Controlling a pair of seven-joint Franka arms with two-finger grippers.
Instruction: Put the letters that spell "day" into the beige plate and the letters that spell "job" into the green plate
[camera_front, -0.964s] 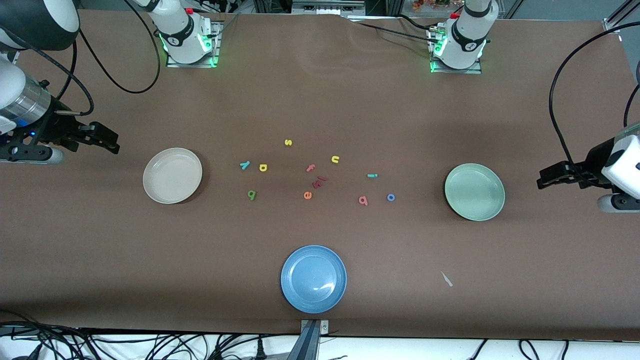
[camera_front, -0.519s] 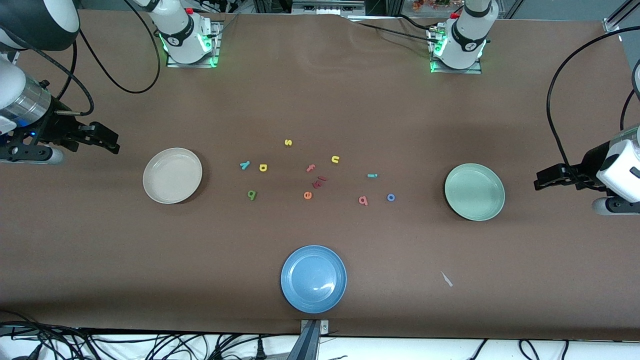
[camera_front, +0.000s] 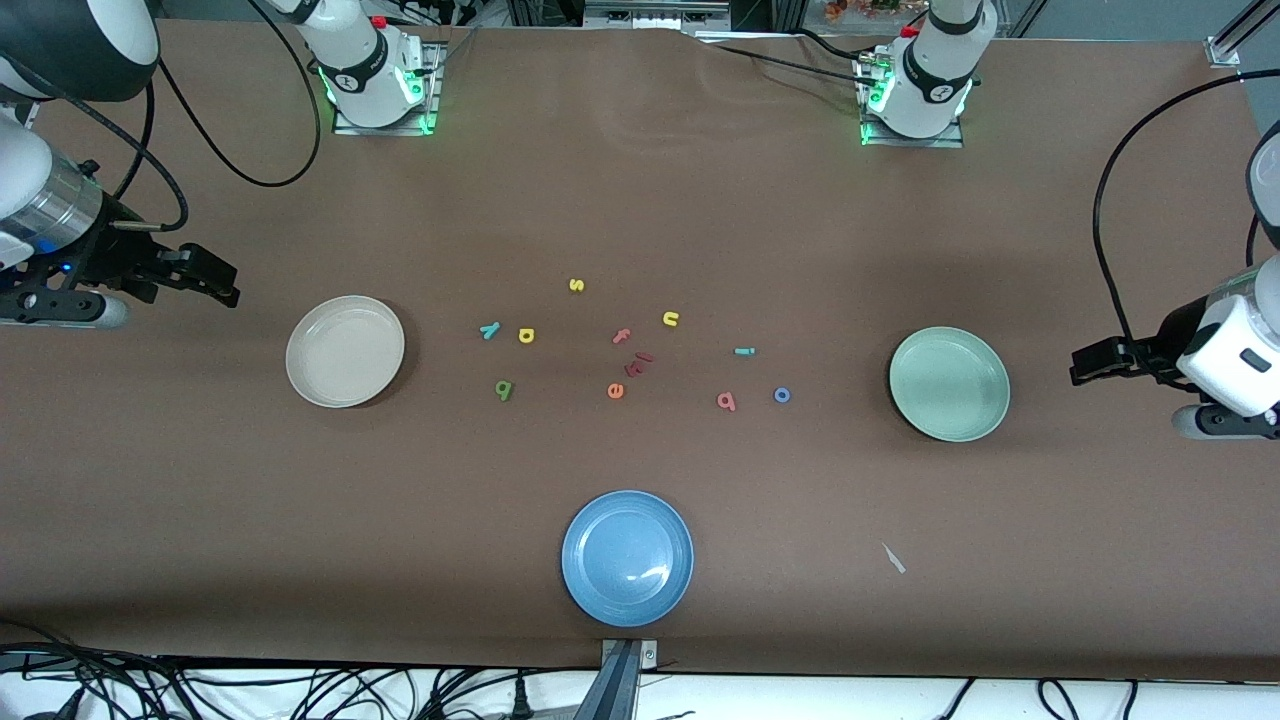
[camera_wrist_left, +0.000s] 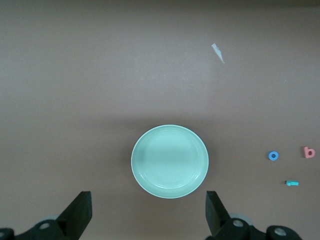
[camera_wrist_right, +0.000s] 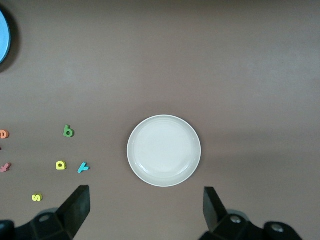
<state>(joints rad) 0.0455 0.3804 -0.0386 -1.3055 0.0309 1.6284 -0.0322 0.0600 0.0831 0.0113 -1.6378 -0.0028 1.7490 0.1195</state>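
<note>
The letters sit loose in a scatter around the middle of the tabletop, none yet in a plate: the teal-blue y (camera_front: 489, 330) and yellow a (camera_front: 526, 335) lie side by side, with the green d (camera_front: 503, 390) a little nearer the front camera, all three toward the beige plate (camera_front: 300, 372); the thin teal j (camera_front: 744, 351), salmon-pink b (camera_front: 727, 401) and blue o (camera_front: 782, 395) lie toward the green plate (camera_front: 903, 400). That split looks handy, since each word is clustered on the side of its own plate and arm. Both plates are empty, one toward each end of the table. The strays lie between and around them: a yellow s (camera_front: 576, 285), a yellow u (camera_front: 670, 319), a pink f (camera_front: 621, 337), an orange e (camera_front: 615, 391) and a dark red piece (camera_front: 638, 362). A blue plate (camera_front: 575, 580) sits near the front edge, with a pale scrap (camera_front: 893, 558) not far off. The left gripper (camera_front: 1085, 364) hangs past the green plate at its end, fingers spread and empty; the right gripper (camera_front: 222, 283) waits likewise by the beige plate, spread wide. The table wears a brown cloth, with cables trailing along its edges.
</note>
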